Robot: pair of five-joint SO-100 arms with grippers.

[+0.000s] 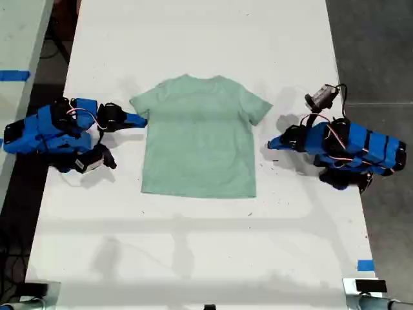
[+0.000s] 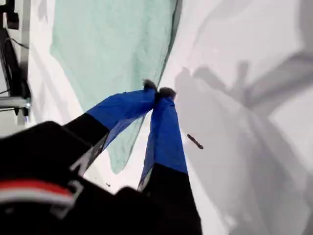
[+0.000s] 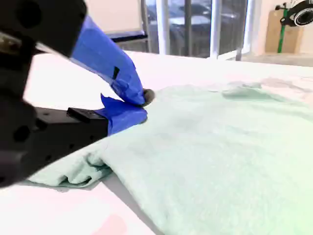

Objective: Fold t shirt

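Observation:
The pale mint-green t shirt (image 1: 199,135) lies flat on the white table, neck toward the far edge. My second gripper (image 3: 142,104) is at the exterior view's left; its blue fingers (image 3: 105,54) are shut, tips resting over the sleeve (image 3: 73,171), with no cloth visibly between them. That gripper (image 1: 141,120) is at the shirt's underarm. My first gripper (image 2: 159,93) is shut with nothing in it. It hangs over bare table right beside the shirt's side edge (image 2: 168,54), at the exterior view's right (image 1: 271,145).
The white table (image 1: 193,252) runs well beyond the shirt toward the near edge. A small dark speck (image 2: 194,142) lies on the table near my first gripper. Blue tape (image 1: 365,265) marks the table edge at the exterior view's lower right.

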